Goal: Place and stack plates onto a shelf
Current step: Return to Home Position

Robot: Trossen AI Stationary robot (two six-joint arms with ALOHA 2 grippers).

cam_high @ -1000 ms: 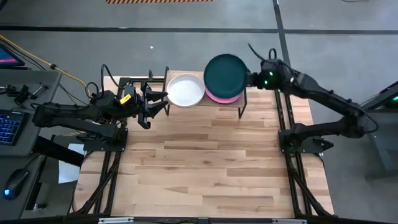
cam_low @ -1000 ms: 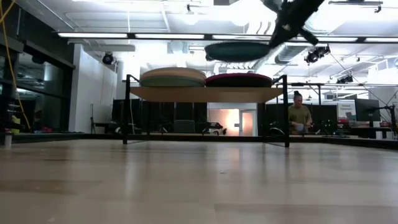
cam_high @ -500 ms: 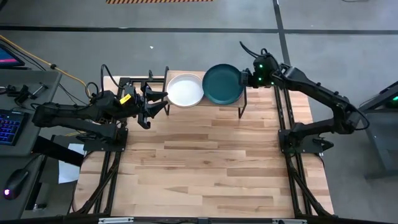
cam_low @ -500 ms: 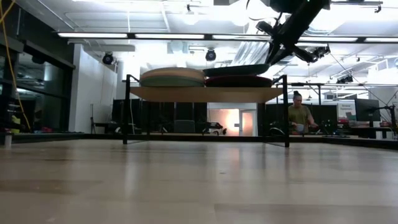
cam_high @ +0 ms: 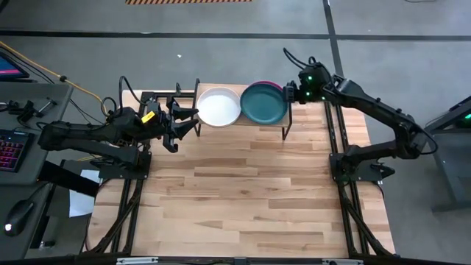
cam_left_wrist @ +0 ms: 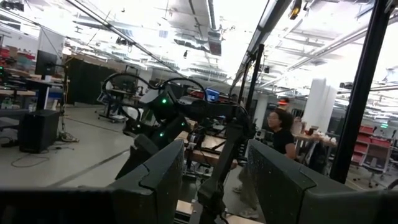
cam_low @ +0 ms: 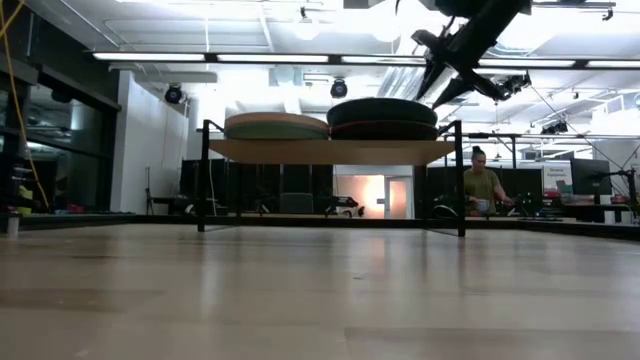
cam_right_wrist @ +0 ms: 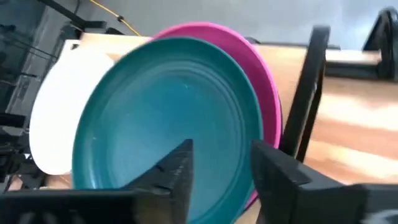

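Observation:
The shelf point(cam_low: 330, 151) stands at the table's far edge and carries two stacks of plates. The dark teal plate point(cam_high: 263, 104) lies on top of the magenta plate point(cam_right_wrist: 249, 56) on the shelf's right half, and the white plate point(cam_high: 219, 107) tops the left stack. My right gripper point(cam_low: 447, 68) hangs part open at the dark teal plate's right rim, its fingers still astride it. My left gripper point(cam_high: 185, 121) waits open at the shelf's left end with nothing between its fingers.
Bare wooden tabletop point(cam_high: 243, 191) stretches from the shelf to the near edge. The shelf's black right leg point(cam_right_wrist: 308, 87) stands close beside my right gripper. A person point(cam_low: 483, 186) sits in the room beyond the table.
My right gripper has come down toward the shelf with the dark teal plate, laid it flat on the magenta plate, then opened and let go. The plate, lifted clear a second ago, now rests on the right stack.

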